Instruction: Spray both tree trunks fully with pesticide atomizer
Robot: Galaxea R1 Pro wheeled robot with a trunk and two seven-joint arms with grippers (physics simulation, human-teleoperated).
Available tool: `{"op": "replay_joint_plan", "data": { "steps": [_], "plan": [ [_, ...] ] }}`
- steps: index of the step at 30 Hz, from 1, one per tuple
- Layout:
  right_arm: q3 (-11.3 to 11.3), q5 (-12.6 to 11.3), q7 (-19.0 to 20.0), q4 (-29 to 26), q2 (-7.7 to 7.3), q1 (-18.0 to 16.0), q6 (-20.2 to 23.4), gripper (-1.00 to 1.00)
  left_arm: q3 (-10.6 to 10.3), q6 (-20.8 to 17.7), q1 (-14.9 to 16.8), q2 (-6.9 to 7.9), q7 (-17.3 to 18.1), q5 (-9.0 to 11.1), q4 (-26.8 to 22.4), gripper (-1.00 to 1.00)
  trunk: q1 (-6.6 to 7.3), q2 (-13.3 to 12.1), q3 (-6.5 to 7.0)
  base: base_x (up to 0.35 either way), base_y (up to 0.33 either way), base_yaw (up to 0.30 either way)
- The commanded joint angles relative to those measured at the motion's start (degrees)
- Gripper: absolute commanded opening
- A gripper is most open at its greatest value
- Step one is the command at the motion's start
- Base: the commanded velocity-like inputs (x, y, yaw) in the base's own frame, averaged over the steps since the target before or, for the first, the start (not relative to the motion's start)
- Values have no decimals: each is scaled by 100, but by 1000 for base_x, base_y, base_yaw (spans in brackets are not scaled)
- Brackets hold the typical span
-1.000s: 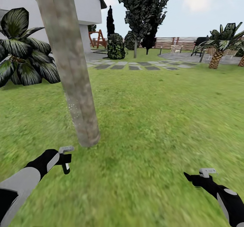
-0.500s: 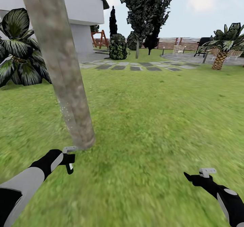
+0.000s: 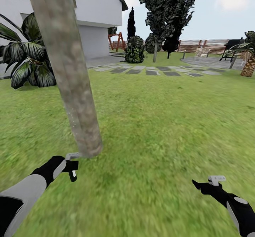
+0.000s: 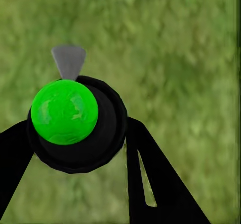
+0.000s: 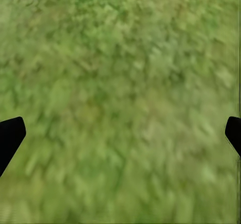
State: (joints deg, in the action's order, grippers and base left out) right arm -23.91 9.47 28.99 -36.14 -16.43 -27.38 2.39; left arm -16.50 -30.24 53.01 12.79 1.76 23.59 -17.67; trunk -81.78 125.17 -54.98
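The near tree trunk, mottled grey-brown and leaning, rises from the lawn close ahead at the left, with a few tiny pale specks on its lower part. My left gripper is shut on the pesticide atomizer, and the gripper's own light grey piece shows right by the trunk's base. In the left wrist view the black bottle with its green spot sits between the dark fingers, grey nozzle forward. A second tree with dark foliage stands far back. My right gripper hangs open over bare grass, low at the right; in its wrist view the gripper has its fingertips far apart.
A white house and a broad-leaved bush stand at the left. Stepping stones, a dark shrub, a slatted fence and a paved patio lie beyond. A short palm is at the right edge. Open lawn spreads ahead and right.
The camera has swung, so the house, far tree and palm slid to the right in the view. The trunk's base now sits closer to the left gripper. Both arms hold their pose.
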Motion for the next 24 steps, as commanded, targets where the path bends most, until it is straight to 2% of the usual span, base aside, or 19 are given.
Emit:
{"op": "replay_joint_plan", "data": {
  "steps": [1, 7, 13, 15, 16, 18, 24],
  "plan": [
    [-35, 47, 46, -8, 4, -4, 25, 100, -20, -25, 4, 4, 17, -12, -8, -100, -1, 2, -5, 153, -240, 15],
    [-35, 47, 46, -7, 9, -4, 25, 100, -20, -25, 2, 4, 20, -12, -8, -100, -1, 2, -5, 153, -240, 21],
    [-29, 47, 46, -7, 9, -4, 25, 100, -26, -27, 6, 9, 8, -20, -8, -100, -1, 2, -5, 154, -240, 228],
    [-27, 47, 46, -7, 9, -4, 22, 100, -26, -33, 4, 19, -174, -24, -6, -100, -1, 2, -5, 158, -240, 274],
    [-26, 47, 46, -7, 9, -4, 24, 100, -28, -34, 4, 21, -415, -12, -7, -100, -1, 2, -5, 161, -240, 276],
    [-26, 47, 46, -7, 9, -4, 25, 100, -28, -34, 3, 13, -679, 30, -8, -100, -1, 2, -5, 161, -240, 276],
    [-26, 47, 46, -3, 9, -4, 25, 100, -28, -43, 3, 4, -738, 66, -11, -100, -1, 2, -5, 162, -240, 73]
  ]
}}
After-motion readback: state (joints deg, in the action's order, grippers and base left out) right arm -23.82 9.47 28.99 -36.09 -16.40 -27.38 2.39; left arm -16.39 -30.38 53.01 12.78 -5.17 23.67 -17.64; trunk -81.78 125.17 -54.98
